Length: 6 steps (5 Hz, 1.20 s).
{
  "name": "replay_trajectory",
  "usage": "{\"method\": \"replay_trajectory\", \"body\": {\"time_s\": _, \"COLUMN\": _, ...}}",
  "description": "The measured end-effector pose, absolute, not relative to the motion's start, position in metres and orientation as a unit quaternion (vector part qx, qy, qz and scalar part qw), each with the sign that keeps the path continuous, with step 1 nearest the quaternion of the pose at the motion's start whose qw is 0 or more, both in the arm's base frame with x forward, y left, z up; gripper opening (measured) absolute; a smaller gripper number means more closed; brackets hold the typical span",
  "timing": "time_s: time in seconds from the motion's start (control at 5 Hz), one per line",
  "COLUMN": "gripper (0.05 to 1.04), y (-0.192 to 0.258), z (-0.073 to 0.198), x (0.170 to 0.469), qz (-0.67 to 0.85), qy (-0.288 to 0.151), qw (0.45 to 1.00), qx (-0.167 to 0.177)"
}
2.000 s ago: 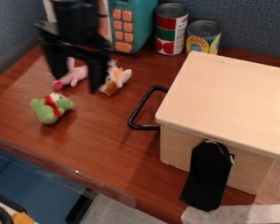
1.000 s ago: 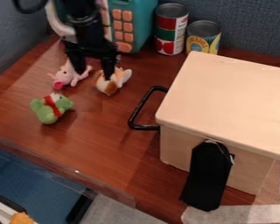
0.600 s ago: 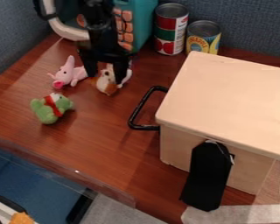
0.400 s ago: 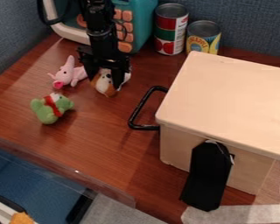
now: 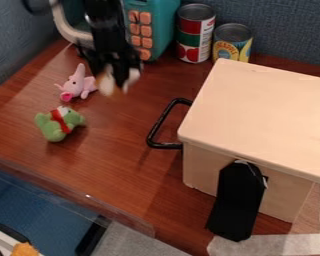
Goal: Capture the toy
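Observation:
The black gripper (image 5: 114, 80) hangs over the back left of the wooden table, just right of the pink toy. It is shut on the brown-and-white toy (image 5: 108, 85), which is blurred and partly covered by the fingers. The pink elephant-like toy (image 5: 78, 86) lies on the table to the left of the gripper. A green toy with a red scarf (image 5: 58, 123) sits nearer the front, below the pink one.
A large beige box (image 5: 261, 115) with a black side handle (image 5: 161, 124) and a hanging black flap (image 5: 237, 201) takes up the right side. Two cans, one red-green (image 5: 195, 34) and one yellow (image 5: 231, 43), stand behind it, beside a teal toy microwave (image 5: 153, 30).
The gripper came over the brown-and-white toy and took hold of it. The toy has now moved up and slightly left with the gripper.

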<state>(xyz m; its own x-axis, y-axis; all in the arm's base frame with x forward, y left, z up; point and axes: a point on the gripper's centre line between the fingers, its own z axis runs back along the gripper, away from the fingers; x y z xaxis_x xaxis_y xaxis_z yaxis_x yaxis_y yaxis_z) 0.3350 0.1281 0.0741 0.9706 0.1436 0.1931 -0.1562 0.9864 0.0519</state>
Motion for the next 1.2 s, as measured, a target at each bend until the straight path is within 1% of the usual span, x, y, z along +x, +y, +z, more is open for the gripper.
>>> {"method": "replay_trajectory", "body": {"time_s": 0.2, "gripper": 0.465, "y": 0.178, "z": 0.099, "x": 0.294, "qz": 0.126, "qy": -0.106, "qw": 0.986, "qx": 0.02}}
{"method": "replay_trajectory", "body": {"time_s": 0.4, "gripper": 0.465, "y": 0.219, "z": 0.1, "x": 0.264, "qz": 0.157, "qy": -0.102, "qw": 0.982, "qx": 0.035}}
{"method": "replay_trajectory", "body": {"time_s": 0.6, "gripper": 0.465, "y": 0.25, "z": 0.072, "x": 0.235, "qz": 0.169, "qy": -0.064, "qw": 0.983, "qx": 0.027}}
{"method": "replay_trajectory", "body": {"time_s": 0.8, "gripper": 0.517, "y": 0.273, "z": 0.048, "x": 0.223, "qz": 0.184, "qy": -0.039, "qw": 0.982, "qx": 0.003}}
{"method": "replay_trajectory", "body": {"time_s": 1.0, "gripper": 0.824, "y": 0.278, "z": 0.038, "x": 0.22, "qz": 0.201, "qy": -0.019, "qw": 0.979, "qx": 0.002}}
{"method": "replay_trajectory", "body": {"time_s": 1.2, "gripper": 1.022, "y": 0.277, "z": 0.036, "x": 0.221, "qz": 0.201, "qy": -0.017, "qw": 0.979, "qx": 0.007}}
